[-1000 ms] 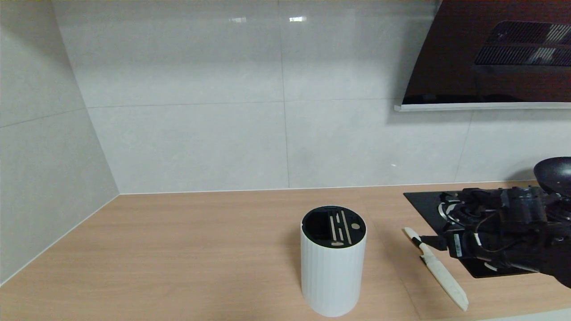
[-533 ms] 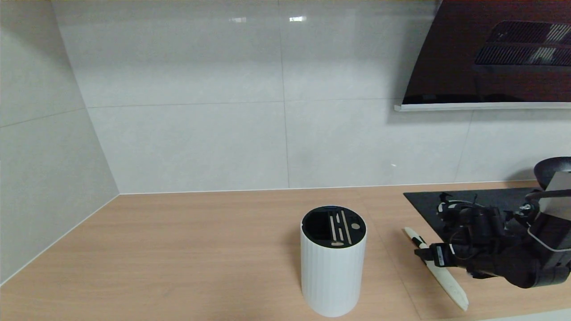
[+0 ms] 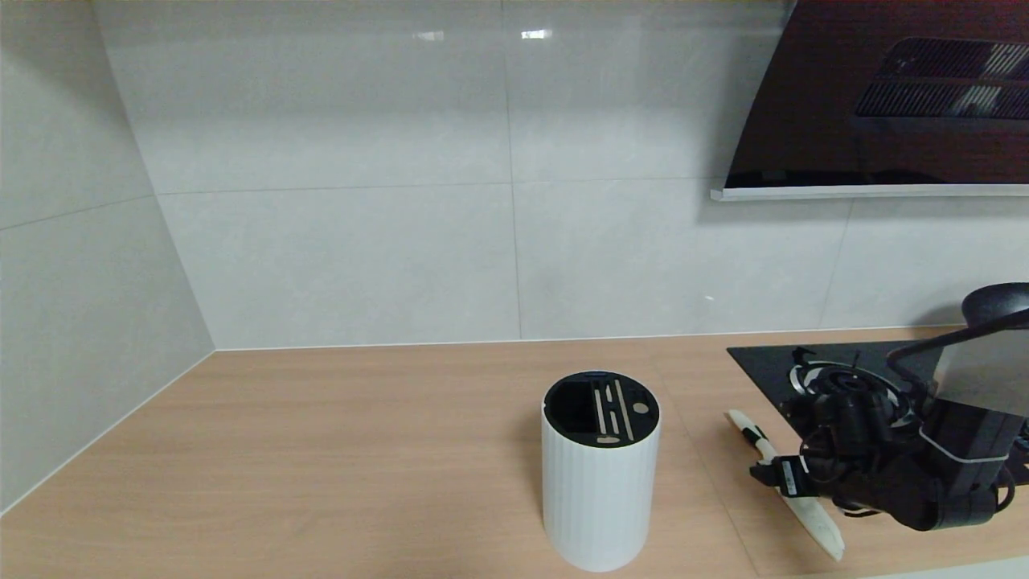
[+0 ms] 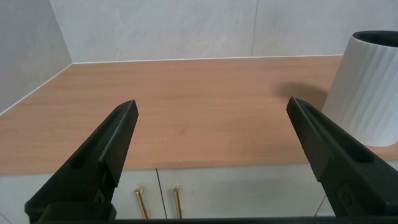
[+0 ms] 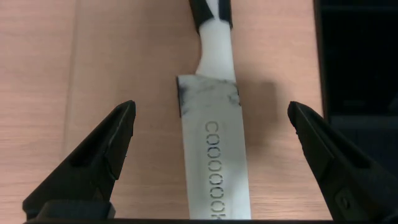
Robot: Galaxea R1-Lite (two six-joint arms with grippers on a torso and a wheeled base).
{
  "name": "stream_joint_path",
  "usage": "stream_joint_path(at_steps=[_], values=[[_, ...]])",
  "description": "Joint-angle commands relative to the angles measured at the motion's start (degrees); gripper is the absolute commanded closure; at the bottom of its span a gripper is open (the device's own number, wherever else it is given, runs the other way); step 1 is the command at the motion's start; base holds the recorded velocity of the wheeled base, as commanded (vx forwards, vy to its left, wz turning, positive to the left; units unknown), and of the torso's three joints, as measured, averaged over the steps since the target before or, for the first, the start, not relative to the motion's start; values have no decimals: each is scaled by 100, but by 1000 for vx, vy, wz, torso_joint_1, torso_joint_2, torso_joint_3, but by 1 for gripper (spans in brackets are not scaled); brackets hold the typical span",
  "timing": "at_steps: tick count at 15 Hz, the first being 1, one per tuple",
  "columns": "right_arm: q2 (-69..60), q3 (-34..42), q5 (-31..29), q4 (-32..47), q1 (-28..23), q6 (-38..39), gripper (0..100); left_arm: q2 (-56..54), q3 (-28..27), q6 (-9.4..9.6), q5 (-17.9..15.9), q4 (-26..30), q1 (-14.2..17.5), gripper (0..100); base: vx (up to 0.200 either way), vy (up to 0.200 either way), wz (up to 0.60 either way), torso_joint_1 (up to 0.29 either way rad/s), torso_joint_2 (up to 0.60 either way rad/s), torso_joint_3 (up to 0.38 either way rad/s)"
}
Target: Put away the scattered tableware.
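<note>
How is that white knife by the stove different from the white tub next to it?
The knife lies flat on the counter; the tub stands upright. The knife is long and slim; the tub is a wide ribbed cylinder. The tub's black top has slots; the knife has a black band. Both are mostly white.

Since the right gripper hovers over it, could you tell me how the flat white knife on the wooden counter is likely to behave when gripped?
The flat white knife looks thin and lies flush on the wooden counter, so the open right gripper may struggle to get under it. It probably stays stiff and light. Its smooth blade could slip or pivot.
</note>
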Motion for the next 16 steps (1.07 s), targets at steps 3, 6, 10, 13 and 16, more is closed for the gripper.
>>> stream_joint_path(at_steps=[3,6,10,13,16], values=[[136,-15,-8,-49,10,-9,0,-2,1,-1,-2,-1,1,0,0,0,0,0,0,0],[224,-24,-70,-163,1,-26,0,-2,1,-1,-2,-1,1,0,0,0,0,0,0,0],[294,-50,-202,-163,1,-88,0,-2,1,-1,-2,-1,1,0,0,0,0,0,0,0],[312,-41,-202,-242,10,-88,100,-2,1,-1,-2,-1,1,0,0,0,0,0,0,0],[329,-50,-202,-251,10,-79,100,-2,1,-1,-2,-1,1,0,0,0,0,0,0,0]])
